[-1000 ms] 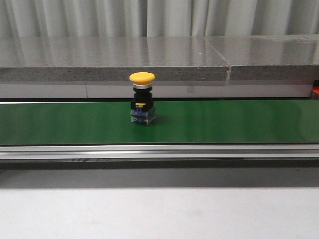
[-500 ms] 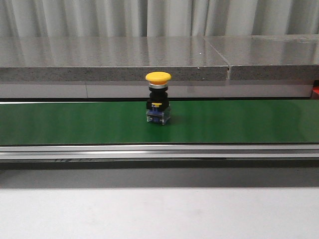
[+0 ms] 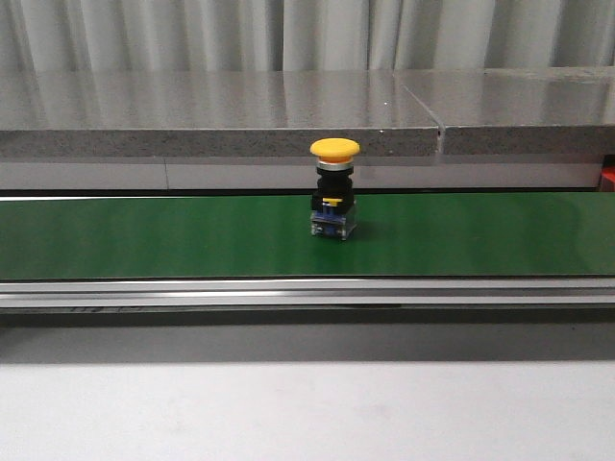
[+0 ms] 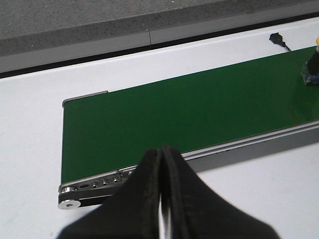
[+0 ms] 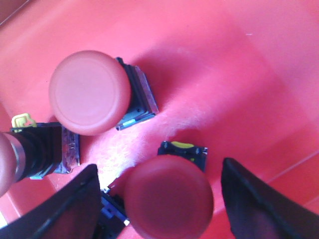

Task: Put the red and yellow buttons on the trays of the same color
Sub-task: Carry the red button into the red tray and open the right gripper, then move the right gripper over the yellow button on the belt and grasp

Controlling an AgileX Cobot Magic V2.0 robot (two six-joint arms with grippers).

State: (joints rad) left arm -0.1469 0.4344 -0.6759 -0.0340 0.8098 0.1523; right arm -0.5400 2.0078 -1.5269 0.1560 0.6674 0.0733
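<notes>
Looking forward over the white surface (image 3: 307,413), found the yellow button (image 3: 334,188) upright on the green belt (image 3: 144,235), a little right of the middle of the view, yellow cap on top, black body and clear base below. Noted a grey stone ledge (image 3: 192,110) on the far side of the belt and a metal rail (image 3: 307,293) along its near edge.

From the left wrist, saw the left pincer (image 4: 162,209) with its dark fingers pressed together and nothing between them, hanging over the white surface just short of one end of the belt (image 4: 174,114). Caught only the lower part of the yellow button (image 4: 311,69) at the edge of that view, well apart from the pincer.

From the right wrist, saw the right pincer (image 5: 164,209) spread wide over the red tray (image 5: 239,74), one finger (image 5: 75,209) on each side of a red button (image 5: 168,196) standing cap up. Could not tell whether either finger touched it. Counted at least three more in the tray, among them a second red button (image 5: 89,92) upright close by, and a third red button (image 5: 35,149) lying on its side, partly cut off.
</notes>
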